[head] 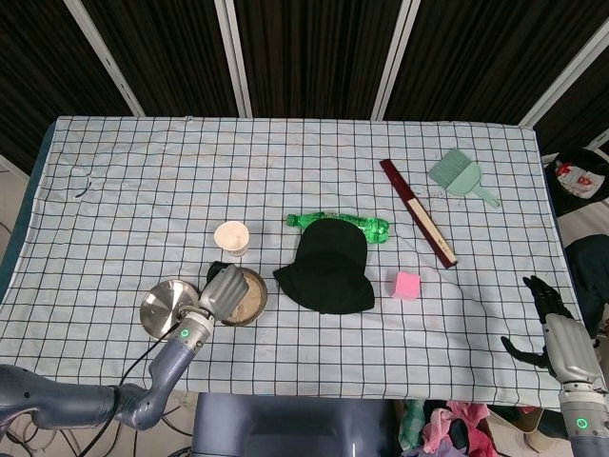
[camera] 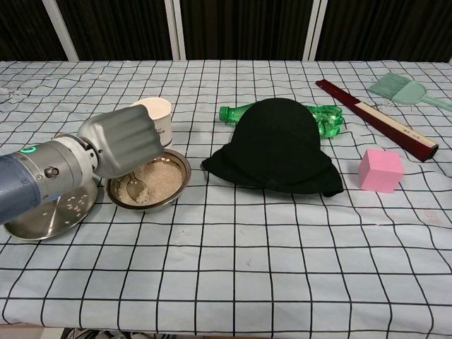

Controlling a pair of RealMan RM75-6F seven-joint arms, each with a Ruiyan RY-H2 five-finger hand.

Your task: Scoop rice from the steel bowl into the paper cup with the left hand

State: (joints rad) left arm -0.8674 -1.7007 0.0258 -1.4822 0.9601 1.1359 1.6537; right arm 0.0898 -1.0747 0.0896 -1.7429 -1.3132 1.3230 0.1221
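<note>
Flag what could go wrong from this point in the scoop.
The left hand holds a spoon in the rice bowl; the hand hides its grip, so a loose hold could tilt the spoon and spill rice on the cloth. The paper cup stands right behind the bowl and looks light; the hand could knock it over on the lift. The hat lies near, and stray grains could land on it.

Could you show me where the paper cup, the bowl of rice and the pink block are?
paper cup (head: 232,238): head view, on its open top.
bowl of rice (camera: 159,178): chest view, on the rice inside.
pink block (camera: 381,171): chest view, on its front face.
</note>
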